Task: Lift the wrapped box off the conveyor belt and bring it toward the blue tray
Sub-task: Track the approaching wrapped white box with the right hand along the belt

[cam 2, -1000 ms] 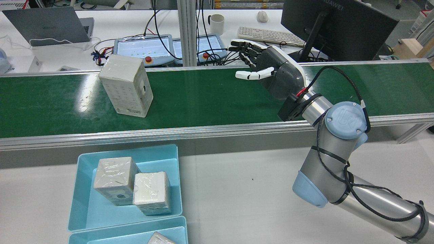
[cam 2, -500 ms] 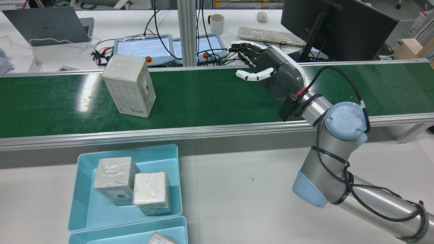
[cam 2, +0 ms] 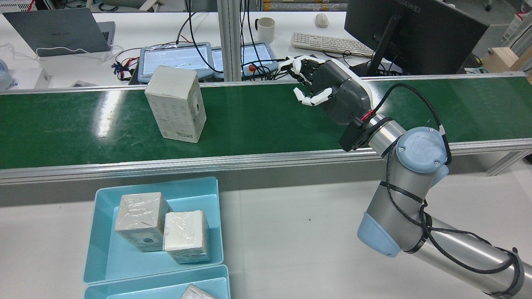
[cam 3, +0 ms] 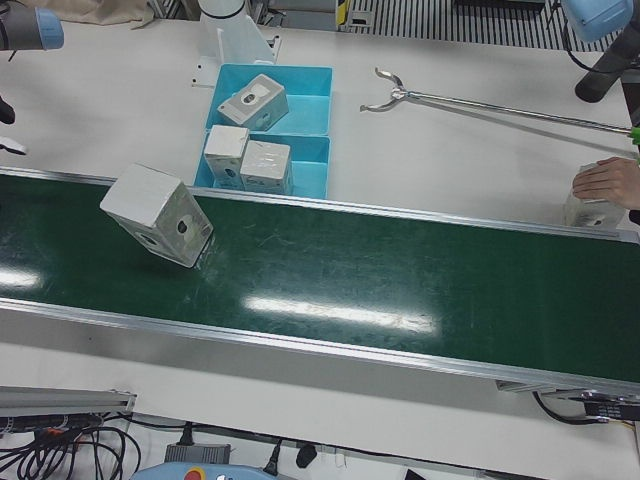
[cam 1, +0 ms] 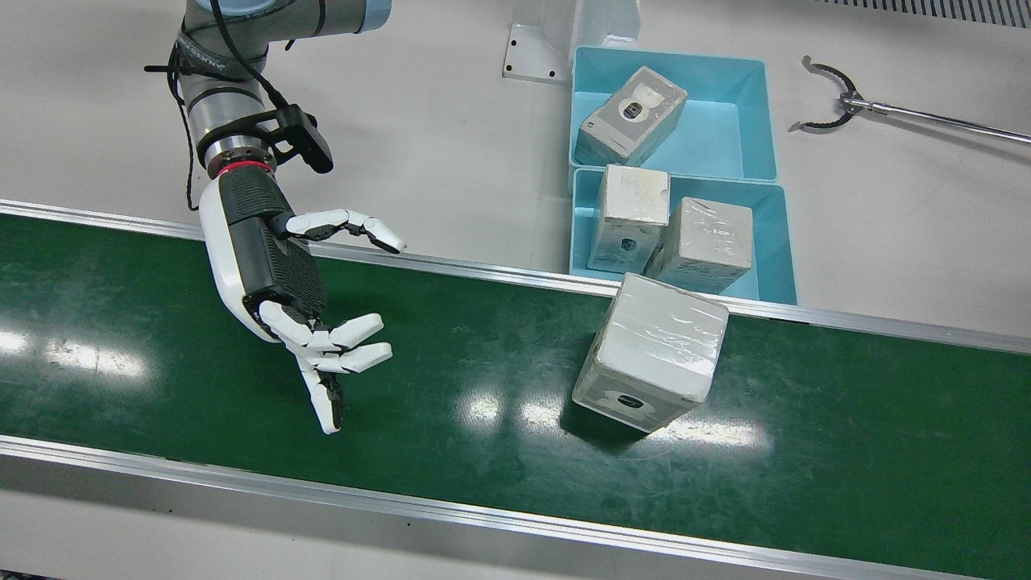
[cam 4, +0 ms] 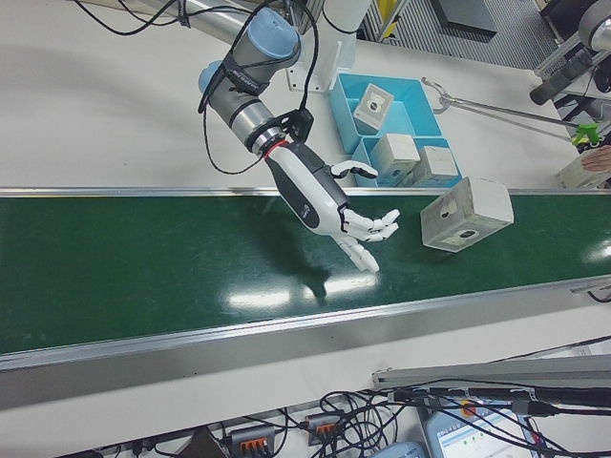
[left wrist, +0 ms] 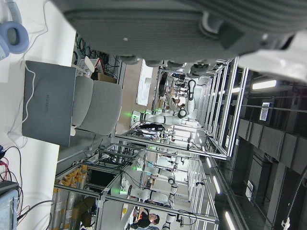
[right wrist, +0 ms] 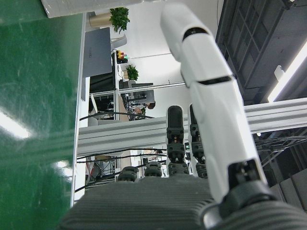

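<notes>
The right hand (cam 1: 298, 310) is waiting over the green conveyor belt (cam 1: 161, 362), fingers partly curled, empty. It should straddle the plastic-wrapped white box (cam 1: 652, 350) squarely before clamping.

An open grey laptop (cam 2: 62, 31) lay on the white desk beyond the belt, with a white mug (cam 2: 265, 29), a keyboard (cam 2: 330, 43) and a black monitor (cam 2: 411, 35) farther along it. Two teach pendants (cam 2: 176, 60) leaned side by side at the belt's far edge. A long metal grabber tool (cam 1: 838, 101) lay on the table, and a person's hand (cam 3: 610, 182) rested on a small box (cam 3: 590, 212).
</notes>
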You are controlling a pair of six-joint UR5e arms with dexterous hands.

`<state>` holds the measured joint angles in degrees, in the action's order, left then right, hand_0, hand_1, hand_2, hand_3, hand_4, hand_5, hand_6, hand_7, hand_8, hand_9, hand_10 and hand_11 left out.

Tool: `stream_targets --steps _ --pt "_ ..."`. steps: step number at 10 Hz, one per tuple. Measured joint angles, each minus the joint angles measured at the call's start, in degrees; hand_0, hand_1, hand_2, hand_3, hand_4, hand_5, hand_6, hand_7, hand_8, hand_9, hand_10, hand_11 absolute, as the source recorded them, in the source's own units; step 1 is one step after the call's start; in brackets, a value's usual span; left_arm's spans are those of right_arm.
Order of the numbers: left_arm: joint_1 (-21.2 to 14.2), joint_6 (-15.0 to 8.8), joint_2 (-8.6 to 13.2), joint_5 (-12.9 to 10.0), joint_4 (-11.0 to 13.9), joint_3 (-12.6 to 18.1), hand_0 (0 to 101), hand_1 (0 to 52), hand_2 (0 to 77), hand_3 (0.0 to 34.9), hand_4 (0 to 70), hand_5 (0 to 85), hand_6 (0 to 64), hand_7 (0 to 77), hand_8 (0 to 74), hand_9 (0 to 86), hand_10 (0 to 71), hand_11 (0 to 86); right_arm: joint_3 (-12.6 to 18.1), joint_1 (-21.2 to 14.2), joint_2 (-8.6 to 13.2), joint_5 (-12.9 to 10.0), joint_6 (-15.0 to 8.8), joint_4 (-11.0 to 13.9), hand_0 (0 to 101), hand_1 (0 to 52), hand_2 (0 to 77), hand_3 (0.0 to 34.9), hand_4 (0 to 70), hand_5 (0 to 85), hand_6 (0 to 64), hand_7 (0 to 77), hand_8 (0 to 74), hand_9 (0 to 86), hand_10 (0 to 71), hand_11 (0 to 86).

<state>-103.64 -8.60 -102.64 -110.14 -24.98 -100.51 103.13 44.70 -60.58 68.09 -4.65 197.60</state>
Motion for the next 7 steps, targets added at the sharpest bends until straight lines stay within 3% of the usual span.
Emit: stream_targets --steps 1,2,3,4,5,6,7 --pt "0.0 0.0 0.0 0.0 0.0 0.0 0 0.0 0.5 0.0 0.0 0.5 0.0 0.5 0.5 0.0 0.5 0.0 0.03 -0.24 0.04 0.08 -0.06 0.31 55 18.0 12.0 2.8 23.5 21.3 11.4 27.8 1.1 4.9 1.6 4.4" --pt "0.0 0.0 0.0 0.0 0.0 0.0 0 0.0 0.5 0.0 0.0 1.1 0.0 0.5 0.5 0.0 0.5 0.0 0.04 -0.37 0.1 0.17 -0.08 0.51 52 15.8 9.8 4.6 21.3 18.5 9.3 22.9 1.1 3.3 0.0 2.2" --pt "0.0 0.0 0.0 0.0 0.0 0.0 0 0.0 0.5 0.0 0.0 1.1 0.0 0.5 0.5 0.0 0.5 0.0 0.04 -0.46 0.19 0.25 -0.07 0.58 52 15.8 9.8 4.6 21.3 18.5 9.3 22.9 1.1 3.3 0.0 1.6" --pt "0.0 0.0 0.0 0.0 0.0 0.0 0 0.0 0.5 0.0 0.0 0.5 0.0 0.5 0.5 0.0 0.5 0.0 0.03 -0.56 0.32 0.31 -0.05 0.59 49 14.7 4.4 8.5 15.8 16.4 7.6 22.9 1.1 3.3 0.0 1.6" --pt "0.0 0.0 0.0 0.0 0.0 0.0 0 0.0 0.5 0.0 0.0 0.5 0.0 0.5 0.5 0.0 0.5 0.0 0.01 -0.69 0.43 0.32 -0.05 0.63 49 14.7 4.4 8.5 15.8 16.4 7.6 22.9 1.1 3.3 0.0 1.6" --pt "0.0 0.0 0.0 0.0 0.0 0.0 0 0.0 1.1 0.0 0.0 1.1 0.0 0.5 0.5 0.0 0.5 0.5 -0.01 -0.76 0.49 0.31 -0.07 0.65 52 20.2 11.4 12.4 12.5 16.9 2.7 19.6 0.5 2.2 0.0 1.6" --pt "0.0 0.0 0.0 0.0 0.0 0.0 0 0.0 1.1 0.0 0.0 1.1 0.0 0.5 0.5 0.0 0.5 0.5 -0.03 -0.77 0.51 0.28 -0.08 0.67 55 22.4 16.9 15.6 10.9 16.9 3.8 19.1 0.5 2.2 0.0 1.6"
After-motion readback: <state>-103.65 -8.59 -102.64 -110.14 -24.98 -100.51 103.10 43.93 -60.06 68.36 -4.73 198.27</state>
